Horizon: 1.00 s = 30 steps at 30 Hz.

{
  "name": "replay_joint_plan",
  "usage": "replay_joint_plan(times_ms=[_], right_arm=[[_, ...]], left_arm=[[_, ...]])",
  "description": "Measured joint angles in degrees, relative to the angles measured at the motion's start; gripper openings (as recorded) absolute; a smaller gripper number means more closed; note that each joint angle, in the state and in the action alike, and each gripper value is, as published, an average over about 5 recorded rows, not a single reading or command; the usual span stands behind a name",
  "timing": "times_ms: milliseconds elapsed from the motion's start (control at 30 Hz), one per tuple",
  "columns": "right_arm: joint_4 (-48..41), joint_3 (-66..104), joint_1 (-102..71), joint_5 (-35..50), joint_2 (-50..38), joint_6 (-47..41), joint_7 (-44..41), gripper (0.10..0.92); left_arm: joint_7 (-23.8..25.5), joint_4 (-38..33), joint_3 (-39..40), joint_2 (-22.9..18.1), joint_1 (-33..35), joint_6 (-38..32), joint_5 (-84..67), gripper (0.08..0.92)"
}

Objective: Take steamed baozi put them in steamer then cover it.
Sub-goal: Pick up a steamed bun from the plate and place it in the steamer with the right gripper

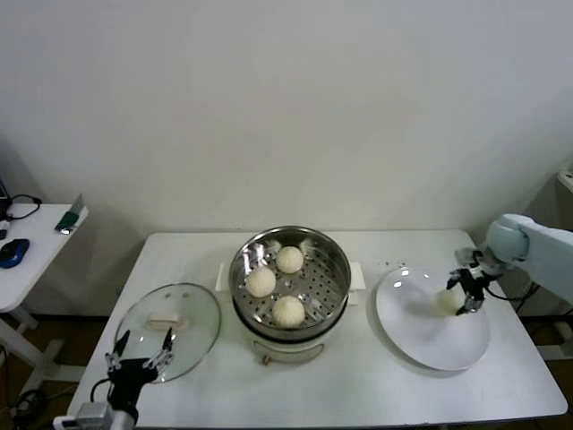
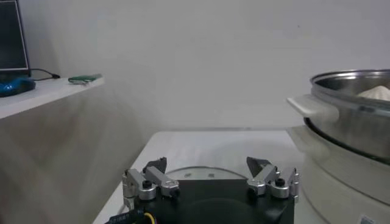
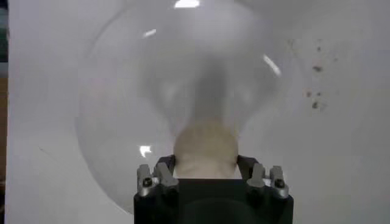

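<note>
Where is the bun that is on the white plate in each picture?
Head view: the last bun is on the plate, far right, with the right gripper shut on it.
Left wrist view: not in it.
Right wrist view: the bun sits low in the middle, just in front of that gripper.
Shared landmark: the plate, in the head and right wrist views.

Plain off-white wall (image 1: 286, 107) behind white table (image 1: 224, 385). Second white desk (image 1: 27, 260) at left, carrying blue mouse (image 1: 12, 253), green object (image 1: 68, 220), black cable (image 1: 22, 204). Monitor edge (image 2: 12, 36) visible there.
</note>
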Motion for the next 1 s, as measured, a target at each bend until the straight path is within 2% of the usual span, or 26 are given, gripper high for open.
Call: replay_joint_plan(times_ms=[533, 1000], right_arm=[[13.69, -19.94, 34.58, 21.08, 11.89, -4.56, -1.20, 0.687], [24.06, -19.49, 37.90, 35.45, 23.85, -14.86, 6.48, 0.687]], left_arm=[[0.16, -0.29, 0.28, 1.28, -0.62, 0.22, -0.58, 0.823], [0.24, -1.14, 0.11, 1.37, -0.64, 0.64, -1.14, 0.823]])
